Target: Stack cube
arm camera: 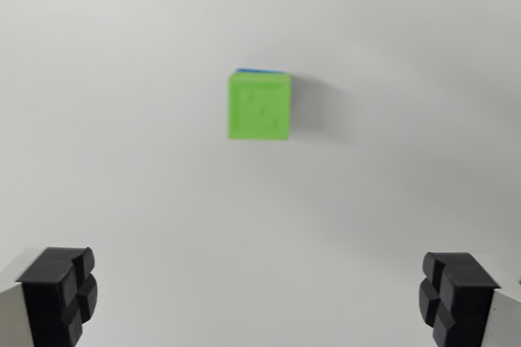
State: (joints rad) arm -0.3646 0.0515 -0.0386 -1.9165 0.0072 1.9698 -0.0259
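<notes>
A nearly bare test bench, it seems: a plain white tabletop (pixel 122 160) fills most of the wrist view.

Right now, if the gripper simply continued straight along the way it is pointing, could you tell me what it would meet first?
Most likely the white surface: the open gripper holds nothing, and the green cube, with a blue edge showing behind it, sits above the midpoint between the fingers. Depth is unclear from this single blurred view.

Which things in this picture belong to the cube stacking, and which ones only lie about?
Belonging to the job:
- green cube
- blue cube, only an edge showing behind the green one's top
- gripper, fingers wide apart, holding nothing

Lying about:
- nothing on the white table
</notes>
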